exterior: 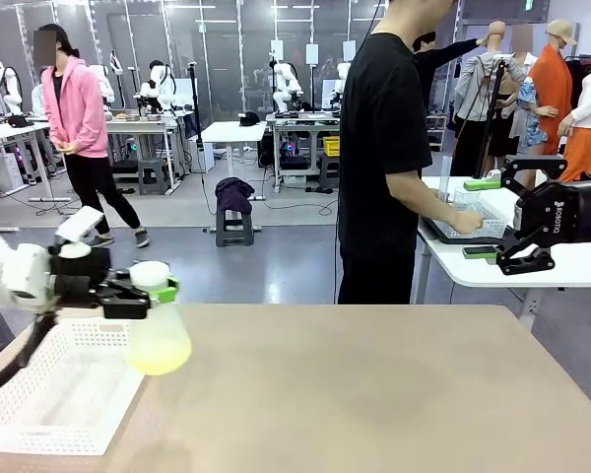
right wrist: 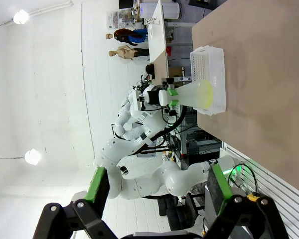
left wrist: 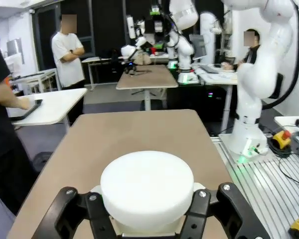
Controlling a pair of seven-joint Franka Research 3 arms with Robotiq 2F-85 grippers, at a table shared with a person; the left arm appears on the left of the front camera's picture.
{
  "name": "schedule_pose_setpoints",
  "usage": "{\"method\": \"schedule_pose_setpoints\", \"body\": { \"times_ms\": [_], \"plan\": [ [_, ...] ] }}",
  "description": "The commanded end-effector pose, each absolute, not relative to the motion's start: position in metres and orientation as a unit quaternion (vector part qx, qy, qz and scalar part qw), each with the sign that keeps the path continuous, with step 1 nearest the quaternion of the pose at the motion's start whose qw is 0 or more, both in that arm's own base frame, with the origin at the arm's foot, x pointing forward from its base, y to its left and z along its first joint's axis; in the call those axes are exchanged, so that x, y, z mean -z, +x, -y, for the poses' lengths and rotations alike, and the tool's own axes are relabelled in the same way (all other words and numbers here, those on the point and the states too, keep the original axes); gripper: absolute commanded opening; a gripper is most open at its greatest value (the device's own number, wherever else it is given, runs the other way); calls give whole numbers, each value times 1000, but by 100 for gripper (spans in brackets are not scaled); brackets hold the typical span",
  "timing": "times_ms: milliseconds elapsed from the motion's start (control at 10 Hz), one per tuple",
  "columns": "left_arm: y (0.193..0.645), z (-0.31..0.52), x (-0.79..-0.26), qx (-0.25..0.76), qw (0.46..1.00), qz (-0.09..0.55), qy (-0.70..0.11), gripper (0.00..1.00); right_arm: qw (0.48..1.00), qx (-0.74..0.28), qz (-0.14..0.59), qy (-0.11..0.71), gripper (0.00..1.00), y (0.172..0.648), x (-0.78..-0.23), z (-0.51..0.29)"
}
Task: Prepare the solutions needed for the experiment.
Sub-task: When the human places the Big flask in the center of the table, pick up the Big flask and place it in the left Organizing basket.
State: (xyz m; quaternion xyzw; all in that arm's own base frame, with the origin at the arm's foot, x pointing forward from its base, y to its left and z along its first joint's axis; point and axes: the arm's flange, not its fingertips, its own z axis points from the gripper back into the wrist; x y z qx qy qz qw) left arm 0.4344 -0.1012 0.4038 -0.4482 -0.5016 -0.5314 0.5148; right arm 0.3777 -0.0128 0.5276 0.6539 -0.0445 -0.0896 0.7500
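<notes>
A translucent conical flask [exterior: 159, 333] with a white round cap [exterior: 150, 271] holds a small pool of pale yellow-green solution [exterior: 161, 361] at its bottom. My left gripper [exterior: 150, 292] is shut on the flask's neck and holds it upright above the table's left part, beside the white basket [exterior: 59, 394]. In the left wrist view the cap [left wrist: 147, 188] sits between my left gripper's [left wrist: 147, 219] fingers. My right gripper [exterior: 479, 218] hangs open and empty high at the right. From the right wrist view, my right gripper [right wrist: 157, 186] looks across at the flask [right wrist: 195, 94] and basket [right wrist: 209, 74].
The beige table [exterior: 374, 384] stretches bare to the right of the basket. A person in a black shirt [exterior: 379, 158] stands past the far edge, hands on a tray at a white side table [exterior: 561, 266].
</notes>
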Motion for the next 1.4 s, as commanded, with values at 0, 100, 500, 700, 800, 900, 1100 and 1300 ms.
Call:
{"method": "schedule_pose_setpoints", "body": {
  "times_ms": [0,100,500,700,800,900,1100,1300],
  "plan": [
    [420,60,-419,511,504,542,-437,0,748,89,46,656,100,377,-529,13],
    [412,38,-425,501,507,560,-422,0,748,89,46,656,100,377,-529,13],
    [399,-29,-413,458,546,585,-387,0,748,89,46,656,100,377,-529,13],
    [402,-40,-396,439,562,590,-378,0,748,89,46,656,100,377,-529,13],
    [406,-43,-385,444,560,584,-386,0,748,89,46,656,100,377,-529,13],
    [412,-46,-375,437,567,581,-387,0,748,89,46,656,100,377,-529,13],
    [420,-50,-357,443,570,571,-391,0,748,89,46,656,100,377,-529,13],
    [424,-44,-338,456,560,573,-388,0,748,89,46,656,100,377,-529,13]
  ]
}}
